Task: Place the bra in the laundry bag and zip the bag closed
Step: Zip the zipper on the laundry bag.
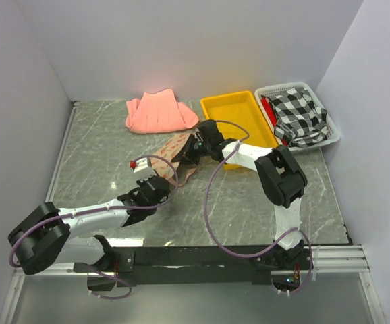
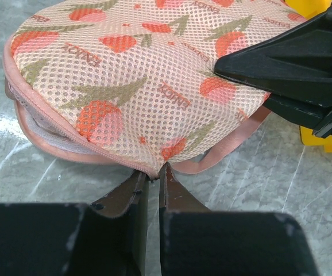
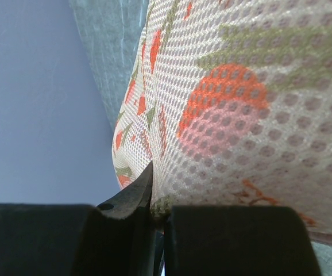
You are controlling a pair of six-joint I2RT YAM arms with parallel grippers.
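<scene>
Two hands are on the bag. The left hand (image 2: pixel 154 172) has its jaws drawn to a thin slit, nipping the pink-edged seam at the near end of the bag (image 2: pixel 143 75), where the zip (image 2: pixel 57 129) runs out. Whether the pull itself sits between the fingers cannot be told. The right hand (image 3: pixel 157 210) is closed tight on a fold of mesh at the bag's right side, partway along.

The bag lies stretched between them about mid-desk (image 1: pixel 100 155), somewhat toward the far edge and just before the yellow tray (image 1: pixel 239 111). It is domed rather than flat. The zip gapes along one side, showing a pale strip inside. The bra is not plainly seen; judged from the bulge it is probably inside, but that is not confirmed.

Handling assessment: the bag is light, limp mesh with no stiffness of its own. It is likely to bunch ahead of the slider unless kept taut along the zip line. The sound holds are the small pull and, as anchor, the reinforced edging at the opposite end, not loose mesh, which would stretch. The padded contents should spring back and may press the opening apart; satin would slide readily if the gap faces down.
</scene>
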